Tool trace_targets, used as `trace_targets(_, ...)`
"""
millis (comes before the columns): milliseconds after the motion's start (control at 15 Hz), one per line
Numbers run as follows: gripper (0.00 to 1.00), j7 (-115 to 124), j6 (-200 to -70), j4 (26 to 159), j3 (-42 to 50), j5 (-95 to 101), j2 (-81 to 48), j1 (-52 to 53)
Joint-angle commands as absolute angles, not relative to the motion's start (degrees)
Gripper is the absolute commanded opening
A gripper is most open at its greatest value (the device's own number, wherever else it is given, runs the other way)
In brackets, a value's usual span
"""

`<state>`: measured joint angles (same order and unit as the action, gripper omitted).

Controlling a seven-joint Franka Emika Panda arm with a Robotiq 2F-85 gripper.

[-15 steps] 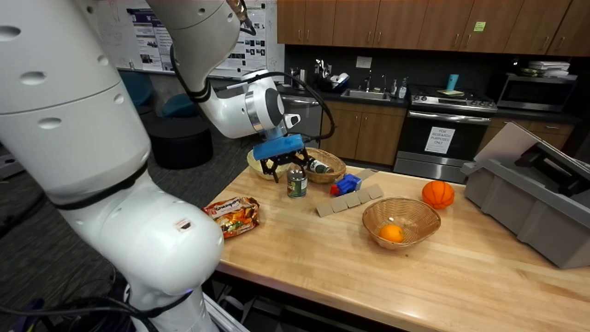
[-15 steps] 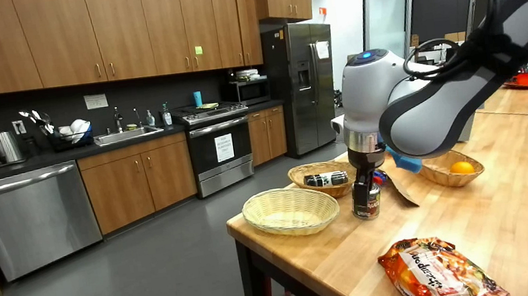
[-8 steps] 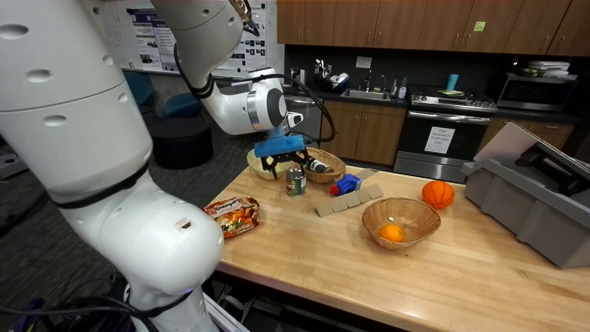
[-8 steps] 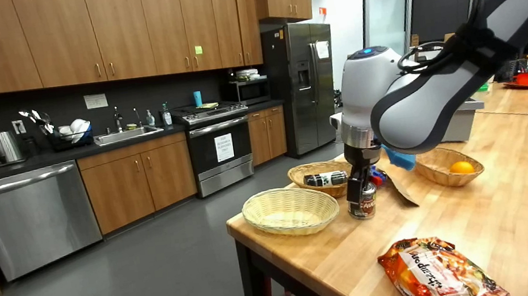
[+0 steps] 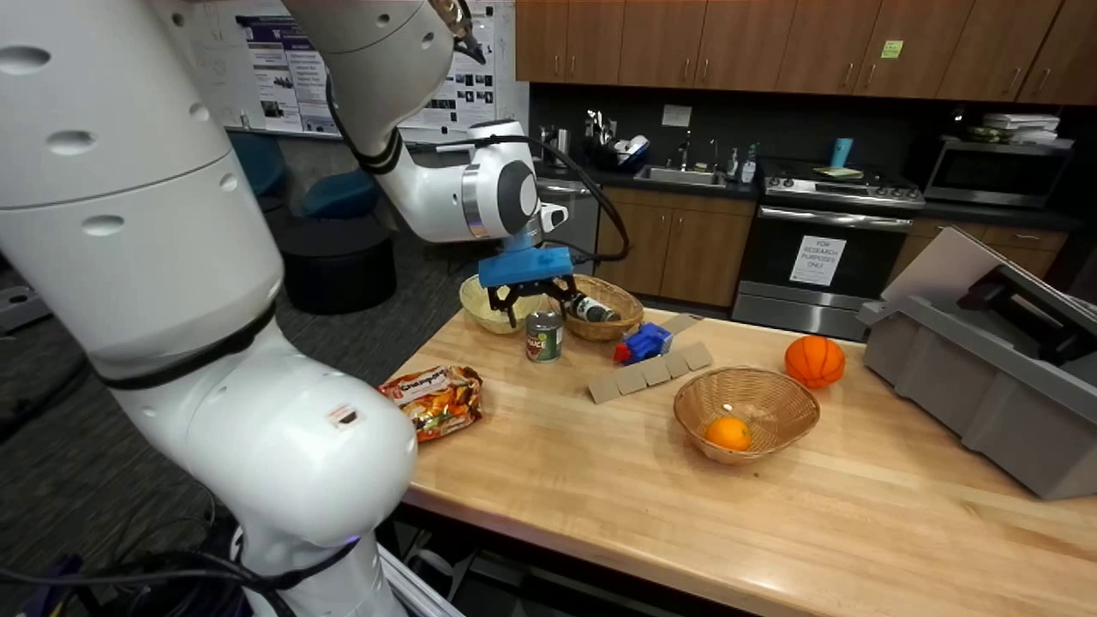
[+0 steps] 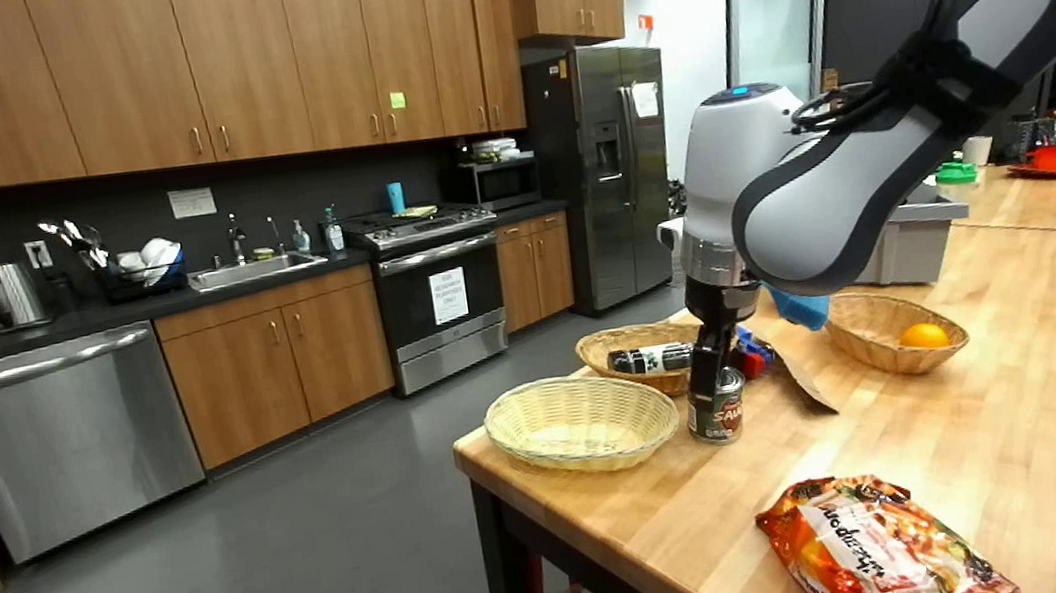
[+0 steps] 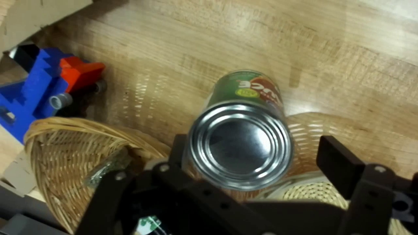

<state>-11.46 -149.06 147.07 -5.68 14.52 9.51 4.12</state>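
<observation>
Bright metal, the lid of the upright can shows between the spread fingers of your claw in the wrist view; the claw is released and gripping nothing. Your step looks like lining up on the can, and centring matters most: it lies just beside the finger at that view's left, with a clear gap to its partner. Slide over until both gaps match, hold the palm level, and check that the pads reach below the rim before you squeeze; a smooth wall pinched too high could slip or tip. Whether the closer finger touches the can, you cannot tell from here.

Close by, mind the pale basket and the brown basket carrying a dark bottle, since a low sideways move could catch an edge. Near the brown basket you have a blue toy. Farther along the table come the snack packet, an oval basket with an orange inside and, beyond, an orange ball.
</observation>
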Motion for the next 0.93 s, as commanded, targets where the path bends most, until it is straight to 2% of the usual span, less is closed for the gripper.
trace_targets(0, 1.0, -7.67, -145.12, 147.0, -5.45, 20.16, 13.8, 1.92)
trace_targets(467, 1.0, -6.09, -141.68, 146.24, -5.73, 23.2, 16.6, 1.04)
trace_targets(867, 1.0, -9.12, -139.06, 145.78, -5.21, 16.61, 16.46, 4.0)
